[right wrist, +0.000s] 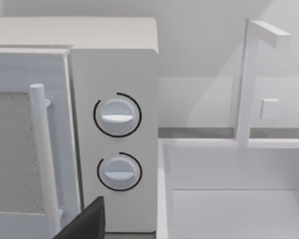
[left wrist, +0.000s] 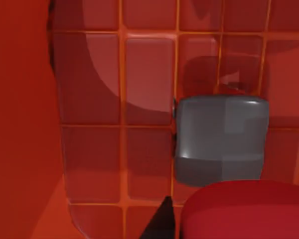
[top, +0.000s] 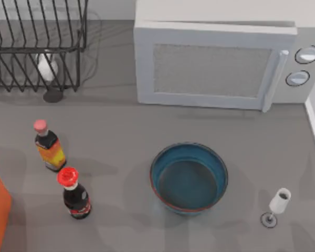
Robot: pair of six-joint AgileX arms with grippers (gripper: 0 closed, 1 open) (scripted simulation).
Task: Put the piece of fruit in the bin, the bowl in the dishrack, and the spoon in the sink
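Teal bowl upright on counter near centre, dishrack far left, sink right of microwave, red fruit over bin floor, hand state: cannot tell.

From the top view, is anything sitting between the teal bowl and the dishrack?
Nothing visible blocks the way: bare grey table lies between the teal bowl and the dishrack; the two bottles stand left of that line.

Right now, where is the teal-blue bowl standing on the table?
In the top view the bowl stands on the grey table, right of centre, in front of the white microwave. A small white wine glass stands to its right.
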